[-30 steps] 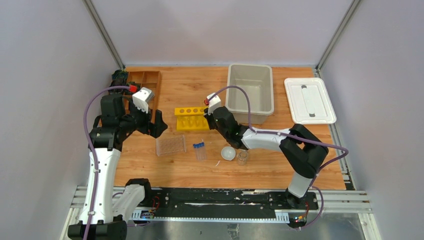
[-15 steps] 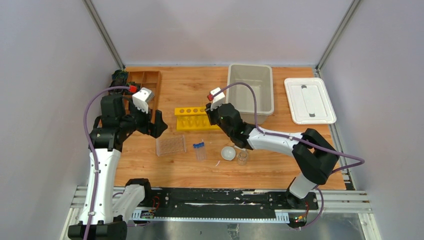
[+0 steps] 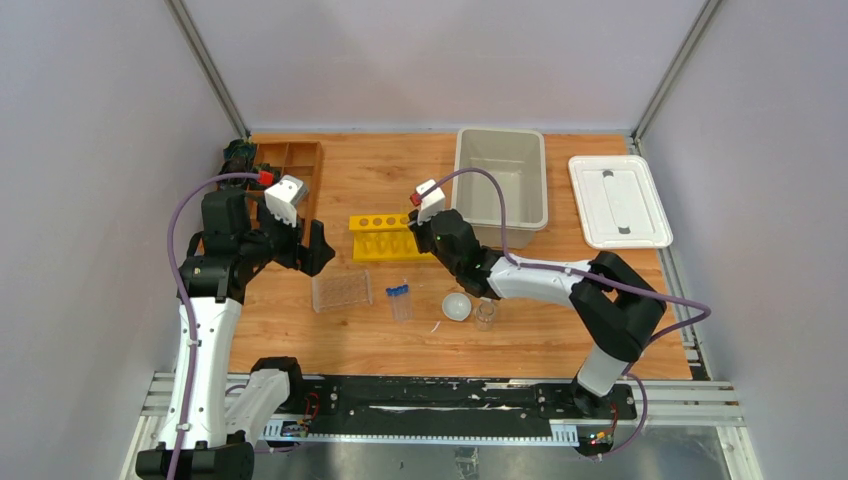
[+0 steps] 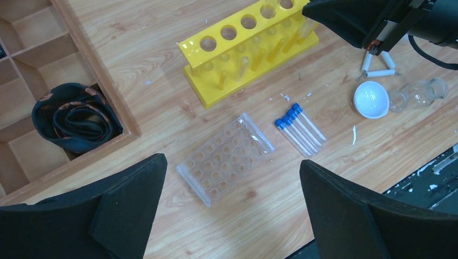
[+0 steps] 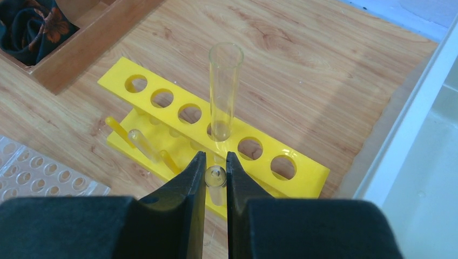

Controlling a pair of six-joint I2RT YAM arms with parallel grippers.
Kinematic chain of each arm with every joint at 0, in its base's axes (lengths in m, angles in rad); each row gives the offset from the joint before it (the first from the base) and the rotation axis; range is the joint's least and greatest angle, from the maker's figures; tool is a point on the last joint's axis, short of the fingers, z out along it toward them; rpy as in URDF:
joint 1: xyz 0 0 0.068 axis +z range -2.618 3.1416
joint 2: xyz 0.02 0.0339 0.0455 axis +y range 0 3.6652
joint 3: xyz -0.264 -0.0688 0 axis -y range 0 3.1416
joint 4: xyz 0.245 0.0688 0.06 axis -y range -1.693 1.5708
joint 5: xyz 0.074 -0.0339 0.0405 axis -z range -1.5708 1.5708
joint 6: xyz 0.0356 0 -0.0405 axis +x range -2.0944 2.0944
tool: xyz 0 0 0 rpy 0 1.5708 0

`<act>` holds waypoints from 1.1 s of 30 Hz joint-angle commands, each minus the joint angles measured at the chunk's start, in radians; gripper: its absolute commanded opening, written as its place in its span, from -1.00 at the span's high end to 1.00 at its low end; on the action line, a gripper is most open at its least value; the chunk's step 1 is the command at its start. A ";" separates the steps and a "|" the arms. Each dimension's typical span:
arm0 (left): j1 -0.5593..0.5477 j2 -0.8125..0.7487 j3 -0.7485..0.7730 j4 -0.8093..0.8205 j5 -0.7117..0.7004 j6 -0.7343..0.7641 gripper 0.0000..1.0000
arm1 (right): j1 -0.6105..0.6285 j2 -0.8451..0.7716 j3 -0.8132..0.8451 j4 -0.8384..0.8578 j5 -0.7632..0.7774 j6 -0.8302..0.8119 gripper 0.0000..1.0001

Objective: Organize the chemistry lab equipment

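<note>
Right gripper [image 5: 215, 162] around clear cylindrical tube [image 5: 215, 176]

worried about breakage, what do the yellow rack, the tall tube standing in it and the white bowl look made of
Yellow rack: likely glossy plastic, uniform colour with sheen. Tall tube: clear, glass or plastic, cannot tell; see-through walls. White bowl: glazed ceramic perhaps, smooth opaque white surface.

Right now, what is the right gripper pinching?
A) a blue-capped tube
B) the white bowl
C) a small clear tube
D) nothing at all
C: the right wrist view shows the right gripper shut on a small clear tube just above the yellow rack, while the blue-capped tubes and the white bowl lie apart from it.
</note>
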 commanded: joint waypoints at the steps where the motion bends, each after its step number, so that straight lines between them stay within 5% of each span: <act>1: 0.001 -0.003 0.006 0.025 -0.001 0.000 -1.00 | -0.015 0.026 0.005 0.043 0.025 -0.017 1.00; 33: 0.000 -0.001 -0.007 0.036 -0.001 -0.015 -1.00 | -0.015 -0.042 -0.077 0.157 0.025 -0.049 1.00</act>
